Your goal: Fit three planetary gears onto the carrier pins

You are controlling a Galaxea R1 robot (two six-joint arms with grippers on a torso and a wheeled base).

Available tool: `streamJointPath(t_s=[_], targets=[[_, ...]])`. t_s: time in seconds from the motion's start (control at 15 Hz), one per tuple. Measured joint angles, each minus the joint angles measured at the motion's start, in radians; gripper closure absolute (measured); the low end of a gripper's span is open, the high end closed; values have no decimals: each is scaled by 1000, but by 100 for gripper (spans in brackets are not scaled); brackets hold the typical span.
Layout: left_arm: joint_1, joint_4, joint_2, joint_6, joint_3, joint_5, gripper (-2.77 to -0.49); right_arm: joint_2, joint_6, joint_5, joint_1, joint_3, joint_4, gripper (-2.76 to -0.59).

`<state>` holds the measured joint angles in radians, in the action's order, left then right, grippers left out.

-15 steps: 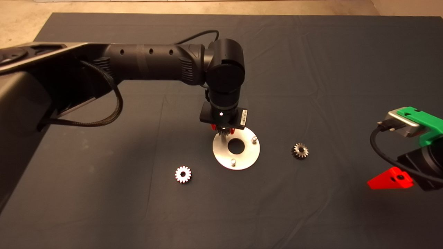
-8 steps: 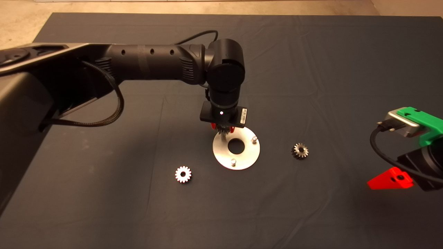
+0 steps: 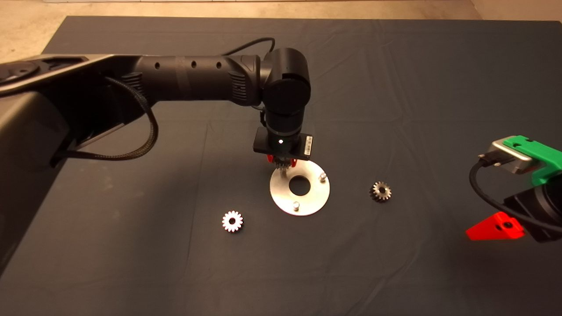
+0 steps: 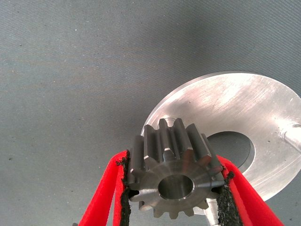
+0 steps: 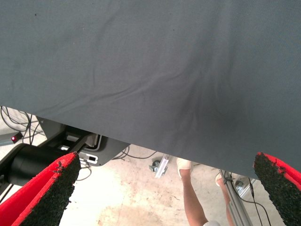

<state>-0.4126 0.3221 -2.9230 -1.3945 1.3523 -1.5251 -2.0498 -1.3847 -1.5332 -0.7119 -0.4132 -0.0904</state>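
Note:
My left gripper [image 3: 282,163] is shut on a silvery planetary gear [image 4: 173,174] and holds it over the far left edge of the silver carrier disc [image 3: 316,198]. That gear [image 3: 283,165] shows below the wrist in the head view, just above one pin. Two other carrier pins [image 3: 322,176] [image 3: 296,204] stand bare on the disc. The disc also shows in the left wrist view [image 4: 235,108]. A bright gear [image 3: 232,220] lies on the mat left of the disc. A darker gear [image 3: 380,191] lies to its right. My right gripper [image 3: 496,228] is open, parked at the right edge.
The dark mat [image 3: 395,87] covers the table, with floor beyond its far edge. In the right wrist view, past the mat's edge [image 5: 141,141], a person's legs [image 5: 193,197] and equipment with cables stand on the floor.
My left gripper has shifted slightly with the gear still in it. The disc, the loose gears and the right arm have not moved.

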Motion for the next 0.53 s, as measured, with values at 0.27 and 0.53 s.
streamJointPath(t_s=[0.27, 0.53], targets=[[11, 0, -2, 0, 7, 0, -95, 0, 0, 0, 0, 0, 0, -275], [24, 0, -5, 17, 18, 0, -95, 0, 0, 0, 0, 0, 0, -275]])
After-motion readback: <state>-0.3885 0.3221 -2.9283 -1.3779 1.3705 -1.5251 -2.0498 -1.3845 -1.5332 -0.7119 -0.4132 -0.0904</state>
